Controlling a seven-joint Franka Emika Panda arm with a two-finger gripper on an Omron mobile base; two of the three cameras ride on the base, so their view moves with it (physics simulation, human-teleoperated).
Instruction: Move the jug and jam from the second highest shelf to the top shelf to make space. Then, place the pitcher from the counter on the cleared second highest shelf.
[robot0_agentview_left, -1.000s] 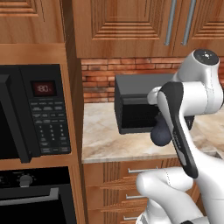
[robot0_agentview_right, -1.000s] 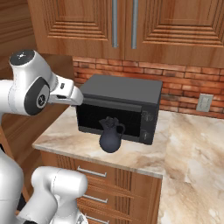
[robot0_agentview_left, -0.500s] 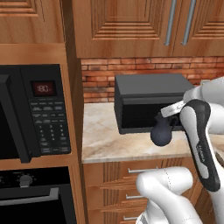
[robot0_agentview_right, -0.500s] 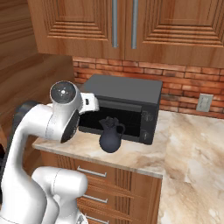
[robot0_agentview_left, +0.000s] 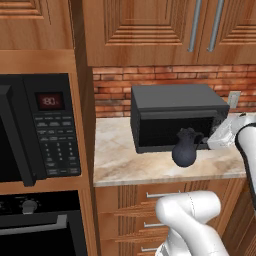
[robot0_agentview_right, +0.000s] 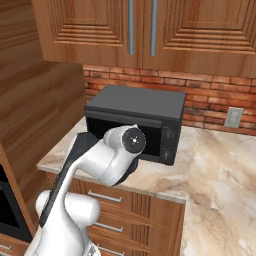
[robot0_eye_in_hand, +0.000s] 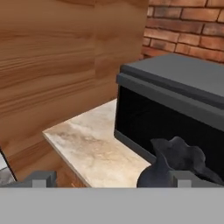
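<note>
- The pitcher stands upright on the counter, just in front of the black microwave.
- In the hand view the pitcher sits low and right, its wavy rim against the microwave door.
- The gripper has its jaws spread wide, holding nothing; the right fingertip overlaps the pitcher's belly in the picture.
- Brick wall runs behind; wooden cabinets hang above.

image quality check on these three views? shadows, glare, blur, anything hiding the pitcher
Left base view: sharp, flat even light, the pitcher dark against the black microwave, low contrast. Right base view: crisp, no glare; the arm blocks the pitcher. Hand view: soft and blocky, pitcher edges smeared; open gripper tips at the bottom. The counter carries only faint shadows.
</note>
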